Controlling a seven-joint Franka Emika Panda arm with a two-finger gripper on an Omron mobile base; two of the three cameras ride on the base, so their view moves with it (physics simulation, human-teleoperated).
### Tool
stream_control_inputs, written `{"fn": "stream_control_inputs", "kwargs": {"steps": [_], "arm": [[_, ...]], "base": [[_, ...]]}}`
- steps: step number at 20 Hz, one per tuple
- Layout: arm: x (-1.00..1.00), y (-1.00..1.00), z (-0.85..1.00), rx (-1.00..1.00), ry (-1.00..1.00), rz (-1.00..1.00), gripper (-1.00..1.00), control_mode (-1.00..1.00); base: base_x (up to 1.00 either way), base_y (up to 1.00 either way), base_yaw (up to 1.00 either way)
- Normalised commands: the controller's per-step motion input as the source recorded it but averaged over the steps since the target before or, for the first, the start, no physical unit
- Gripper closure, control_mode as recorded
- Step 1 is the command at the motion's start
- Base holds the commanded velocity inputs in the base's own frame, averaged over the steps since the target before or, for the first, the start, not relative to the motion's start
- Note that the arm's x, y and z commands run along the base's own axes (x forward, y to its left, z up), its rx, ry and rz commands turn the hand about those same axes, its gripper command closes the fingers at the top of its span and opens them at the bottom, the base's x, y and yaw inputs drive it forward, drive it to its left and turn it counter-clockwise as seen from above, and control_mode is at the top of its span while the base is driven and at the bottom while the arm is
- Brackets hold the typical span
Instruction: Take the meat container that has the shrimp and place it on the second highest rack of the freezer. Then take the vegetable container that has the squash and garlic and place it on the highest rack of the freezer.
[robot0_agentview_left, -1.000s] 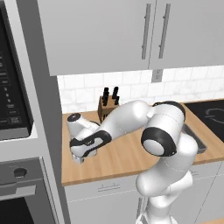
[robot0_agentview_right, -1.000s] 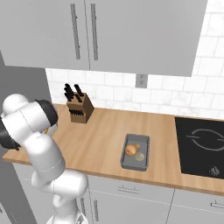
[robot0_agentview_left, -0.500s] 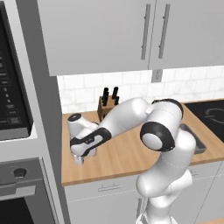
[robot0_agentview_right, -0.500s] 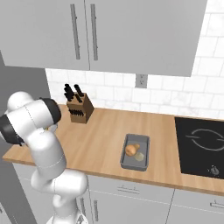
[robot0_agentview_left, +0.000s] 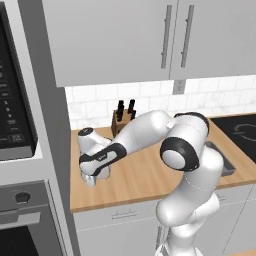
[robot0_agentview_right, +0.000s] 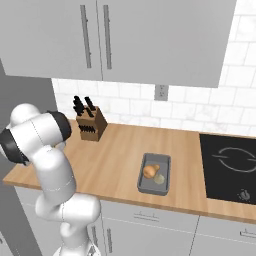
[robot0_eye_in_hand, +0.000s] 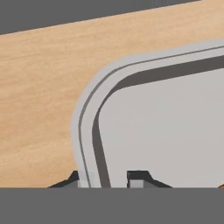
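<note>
Pincer (robot0_eye_in_hand: 105, 178) straddles the rim of a grey container (robot0_eye_in_hand: 166, 122), one fingertip (robot0_eye_in_hand: 70, 180) outside, one inside, closed on that wall. The container lies on the wooden counter (robot0_eye_in_hand: 39, 100). Right of the knife block (robot0_agentview_right: 91, 125) lies the squash-and-garlic container (robot0_agentview_right: 154, 174).

Matt wood-grain counter (robot0_agentview_right: 115, 155) (smooth grey container (robot0_agentview_right: 155, 174))

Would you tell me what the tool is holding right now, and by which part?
The tool is closed on the rim of a grey container, one fingertip on each side of its wall, near a rounded corner.
</note>
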Motion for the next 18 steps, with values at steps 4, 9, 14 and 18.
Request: {"fn": "stream_control_inputs", "kwargs": {"steps": [4, 9, 14, 18], "arm": [[-0.01, 0.0, 0.0, 0.0, 0.0, 0.0, 1.0, -1.0], [-0.57, -0.17, 0.17, 0.0, -0.22, 0.0, 1.0, -1.0], [-0.57, -0.54, 0.62, 0.0, -0.29, 0.0, 1.0, -1.0], [-0.39, -0.64, 0.83, 0.0, -0.22, 0.0, 1.0, -1.0]], "base": [[0.0, 0.0, 0.0], [0.0, 0.0, 0.0], [0.0, 0.0, 0.0], [0.0, 0.0, 0.0]]}}
